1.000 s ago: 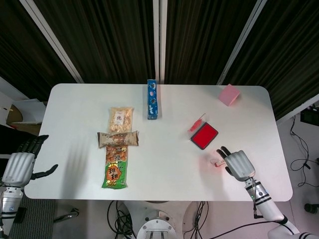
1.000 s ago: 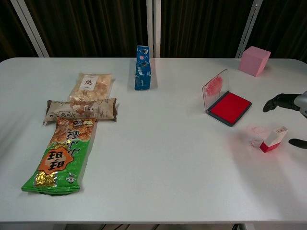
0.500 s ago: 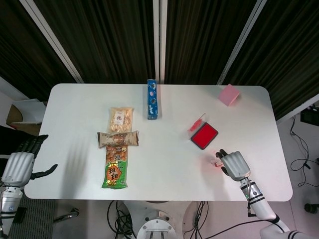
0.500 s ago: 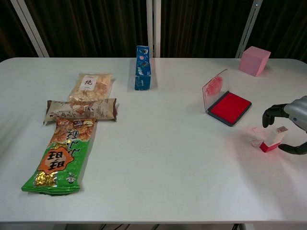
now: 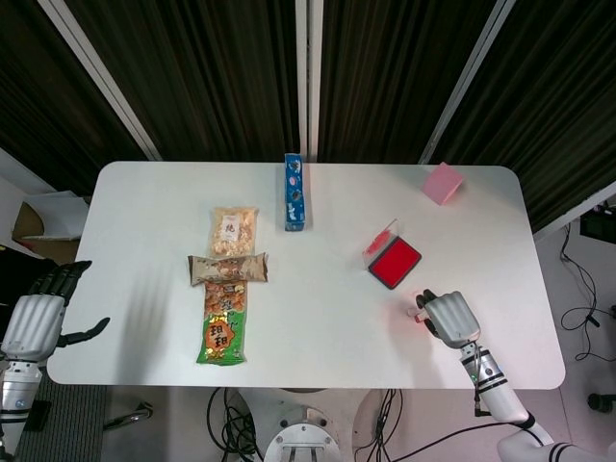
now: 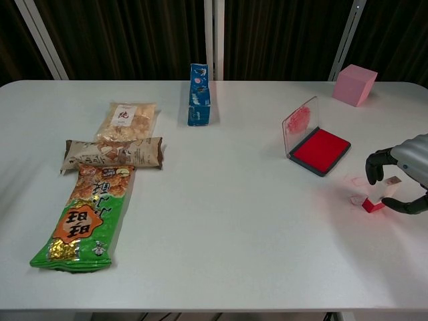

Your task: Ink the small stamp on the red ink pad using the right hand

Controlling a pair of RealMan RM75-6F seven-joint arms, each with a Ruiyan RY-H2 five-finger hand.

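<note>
The small stamp (image 6: 383, 194), white with a red base, stands tilted on the table right of and nearer than the red ink pad (image 6: 320, 150). The pad lies with its clear lid (image 6: 299, 123) raised. My right hand (image 6: 403, 175) arches over the stamp, dark fingers (image 6: 374, 164) curled down on its far side and the thumb on its near side; small gaps still show. In the head view the right hand (image 5: 449, 318) covers most of the stamp (image 5: 421, 311), just below the ink pad (image 5: 395, 262). My left hand (image 5: 36, 321) hangs open off the table's left edge.
A pink cube (image 6: 354, 84) sits at the back right, and a blue box (image 6: 198, 95) stands at the back middle. Several snack packs (image 6: 87, 224) lie on the left half of the white table (image 6: 227, 221).
My right hand has slid left and lowered over the stamp, its fingers curling round it and hiding more of it. The stamp has not moved, and neither has the left hand.
</note>
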